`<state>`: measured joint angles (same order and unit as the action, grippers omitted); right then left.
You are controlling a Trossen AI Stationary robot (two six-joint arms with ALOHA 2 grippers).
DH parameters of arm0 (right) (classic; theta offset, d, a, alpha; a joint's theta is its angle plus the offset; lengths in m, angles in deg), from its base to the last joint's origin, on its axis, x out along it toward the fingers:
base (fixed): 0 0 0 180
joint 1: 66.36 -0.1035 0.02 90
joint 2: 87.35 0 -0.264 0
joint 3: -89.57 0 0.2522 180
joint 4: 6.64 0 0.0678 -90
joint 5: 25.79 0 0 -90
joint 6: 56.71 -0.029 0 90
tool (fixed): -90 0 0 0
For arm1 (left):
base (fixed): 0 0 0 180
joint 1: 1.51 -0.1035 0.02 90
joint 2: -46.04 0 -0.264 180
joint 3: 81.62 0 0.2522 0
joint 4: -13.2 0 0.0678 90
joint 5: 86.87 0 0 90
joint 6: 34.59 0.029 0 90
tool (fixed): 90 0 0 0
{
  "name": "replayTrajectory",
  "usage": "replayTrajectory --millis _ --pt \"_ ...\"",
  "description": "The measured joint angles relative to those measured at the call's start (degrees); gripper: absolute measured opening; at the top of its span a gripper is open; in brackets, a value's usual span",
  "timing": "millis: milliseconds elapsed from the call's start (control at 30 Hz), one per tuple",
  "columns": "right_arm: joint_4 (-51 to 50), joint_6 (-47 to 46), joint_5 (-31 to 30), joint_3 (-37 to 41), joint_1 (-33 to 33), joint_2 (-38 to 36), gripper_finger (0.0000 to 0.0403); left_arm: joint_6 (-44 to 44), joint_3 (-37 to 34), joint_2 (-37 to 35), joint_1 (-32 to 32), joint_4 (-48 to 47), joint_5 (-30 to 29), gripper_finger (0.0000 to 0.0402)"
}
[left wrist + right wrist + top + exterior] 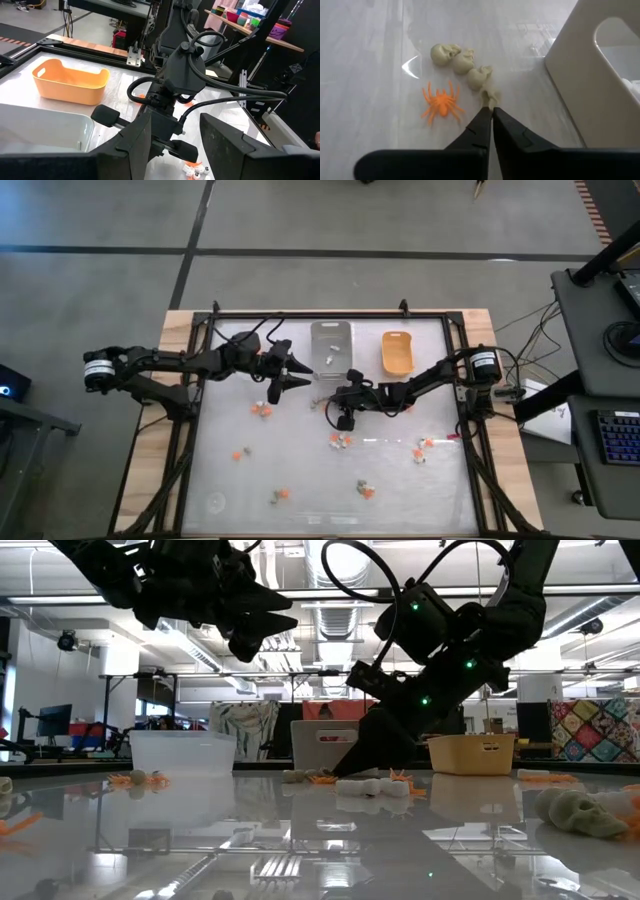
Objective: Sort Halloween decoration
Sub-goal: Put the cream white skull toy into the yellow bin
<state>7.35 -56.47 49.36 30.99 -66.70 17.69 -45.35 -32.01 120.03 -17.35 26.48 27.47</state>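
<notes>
My right gripper (490, 112) is low over the table's middle (322, 402), shut at the end of a tan string of little skulls (462, 62) that lies flat on the table. An orange spider (440, 105) lies beside the string. More orange and pale trinkets (262, 410) (340, 440) are scattered over the near half of the table. My left gripper (300, 372) hangs open above the table, left of the grey tray (330, 345), with nothing between its fingers (135, 142). My right gripper is at the near end of the tan skull string (489, 99) with nothing between its two fingertips. The fingers slant down from the table's right side, roughly in line with the string. The string lies on the table, stretched out away from the tips.
Three trays stand along the far edge: clear (240, 340), grey (580, 85) and orange-yellow (397, 350). The grey tray's wall is close beside my right gripper. A pale skull (580, 812) lies near the front. A dark frame (200, 380) borders the table.
</notes>
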Motion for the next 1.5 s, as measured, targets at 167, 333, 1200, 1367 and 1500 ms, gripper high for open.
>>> replayTrajectory --millis 167,333,1200,1367,1500 --pt "-0.4 0.5 -0.2 0.0 0.0 -0.8 0.0009 0.0 0.0 0.0 0.0 0.0 0.0 0.0152" --pt "-1.7 0.4 -0.2 0.0 -0.1 -1.9 0.0009 0.0 0.0 0.0 0.0 0.0 0.0 0.0152" --pt "7.9 3.4 -1.8 0.0 -0.9 1.8 0.0009 1.0 0.0 0.0 0.0 0.0 0.0 0.0152" --pt "7.2 2.6 -1.9 0.0 -0.9 1.8 0.0022 1.1 0.0 0.0 0.0 0.0 0.0 0.0152" --pt "7.2 1.8 -2.2 0.0 -0.9 1.8 0.0056 1.1 0.0 0.0 0.0 0.0 0.0 0.0152"
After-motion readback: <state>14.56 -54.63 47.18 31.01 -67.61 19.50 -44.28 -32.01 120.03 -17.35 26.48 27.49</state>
